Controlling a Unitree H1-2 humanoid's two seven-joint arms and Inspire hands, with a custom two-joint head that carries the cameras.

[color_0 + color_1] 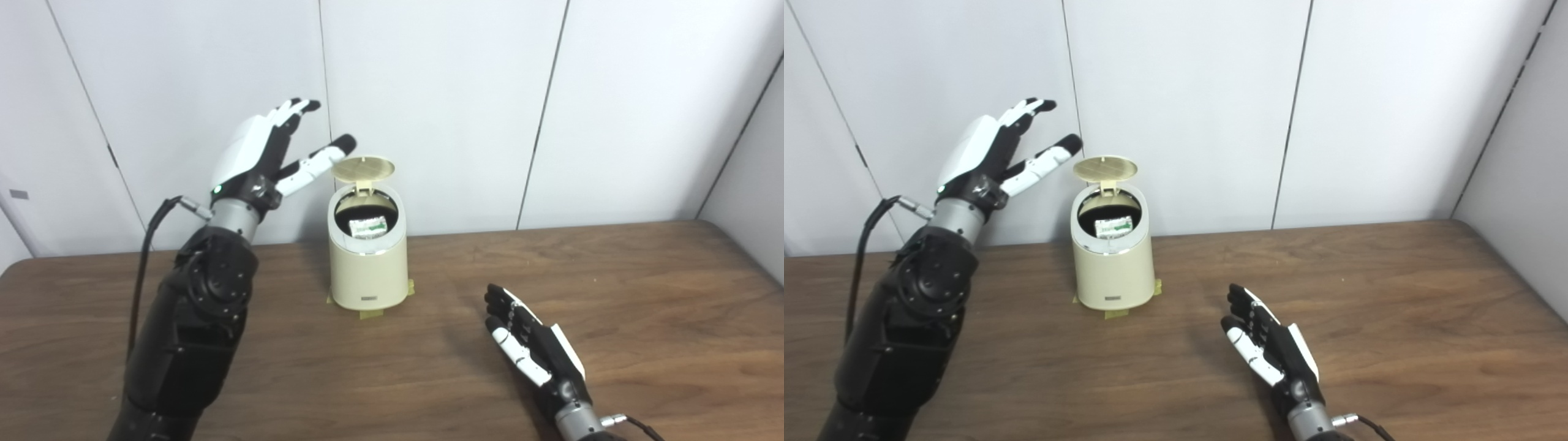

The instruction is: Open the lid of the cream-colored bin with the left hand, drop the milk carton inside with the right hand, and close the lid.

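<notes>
Cream-coloured cylindrical bin point(367, 263) on the wooden table point(612, 294), round lid point(364, 168) raised; a green-and-white milk carton point(367, 227), apparently, lies inside. Left hand point(263, 156) raised beside the lid, fingers spread, empty; right hand point(530, 346) flat, fingers apart.

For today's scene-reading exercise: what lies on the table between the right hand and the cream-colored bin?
Only bare wooden table between the right hand and the cream-colored bin, clearly in both eye views.

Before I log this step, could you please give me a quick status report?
Left hand open, raised beside lid. Right hand open, low over table. Green-and-white milk carton inside cream-colored round bin; lid up. Nothing obstructing.
</notes>
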